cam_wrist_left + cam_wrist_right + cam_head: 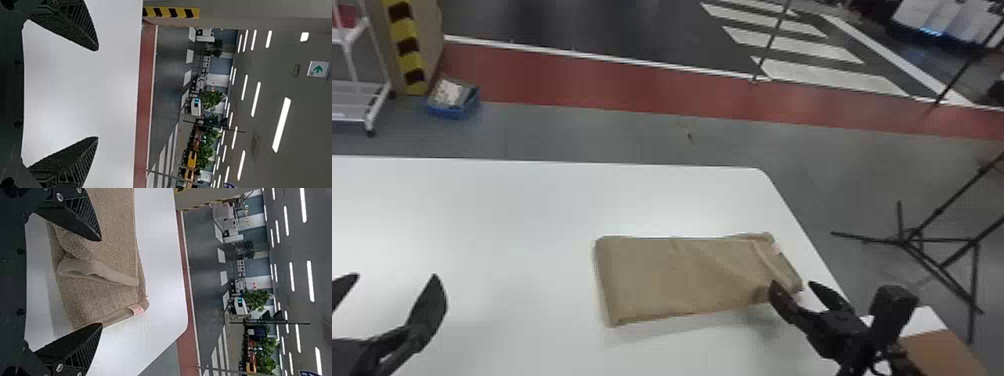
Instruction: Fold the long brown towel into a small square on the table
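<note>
The brown towel (682, 280) lies folded as a wide rectangle near the table's right edge, with a ridge across its right part. My right gripper (791, 290) is at the towel's near right corner, fingers apart. In the right wrist view the towel (113, 239) spreads beyond the right gripper (101, 282), showing a raised fold and a pale tag, with nothing pinched. Over the table's left side my left gripper (391, 282) stands open, well away from the towel. The left wrist view has the left gripper (98, 94) with bare tabletop between its fingers.
The white table (532, 200) ends at a rounded far right corner. A brown surface (939, 352) sits at the lower right, beside the right arm. Black stands (907, 240) rise from the floor on the right; a blue bin (452, 102) is on the floor beyond the table.
</note>
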